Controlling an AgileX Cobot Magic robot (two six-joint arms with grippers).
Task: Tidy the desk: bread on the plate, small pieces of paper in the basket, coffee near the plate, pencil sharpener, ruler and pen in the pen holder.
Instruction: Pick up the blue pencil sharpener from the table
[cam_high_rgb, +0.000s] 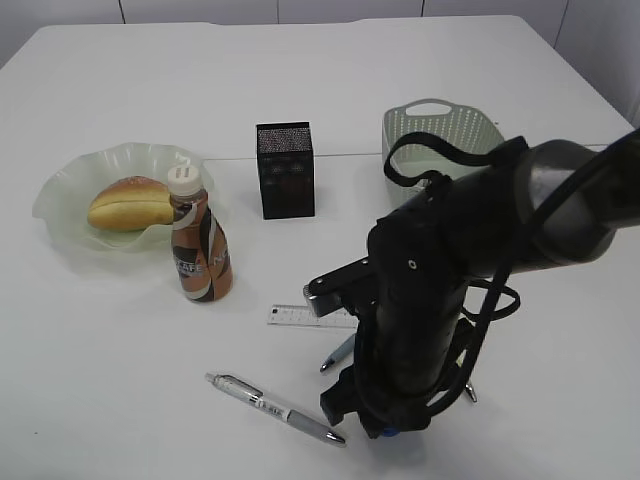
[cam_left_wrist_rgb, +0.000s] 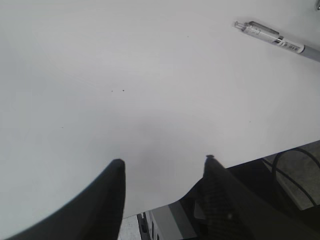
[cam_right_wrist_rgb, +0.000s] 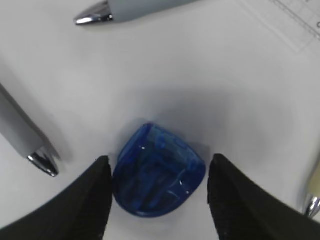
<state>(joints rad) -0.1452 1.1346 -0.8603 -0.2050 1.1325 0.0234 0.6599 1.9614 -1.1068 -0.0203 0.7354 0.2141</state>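
Note:
My right gripper (cam_right_wrist_rgb: 160, 161) is open, low over the table, with a blue pencil sharpener (cam_right_wrist_rgb: 157, 172) between its fingers; both fingers are almost touching it. In the exterior view the right arm hides most of this gripper (cam_high_rgb: 372, 425). A clear ruler (cam_high_rgb: 300, 316) and a grey pen (cam_high_rgb: 275, 408) lie nearby, with a second pen (cam_high_rgb: 338, 353) partly under the arm. The bread (cam_high_rgb: 130, 203) lies on the green plate (cam_high_rgb: 60, 185), with the coffee bottle (cam_high_rgb: 200, 250) beside it. My left gripper (cam_left_wrist_rgb: 164, 161) is open and empty over the table's edge.
The black mesh pen holder (cam_high_rgb: 285, 170) stands at the middle back and the pale green basket (cam_high_rgb: 440, 130) at the back right. Pen tips (cam_right_wrist_rgb: 95, 14) (cam_right_wrist_rgb: 42, 161) and the ruler's corner (cam_right_wrist_rgb: 295, 20) lie close around the sharpener. The grey pen (cam_left_wrist_rgb: 277, 40) shows in the left wrist view.

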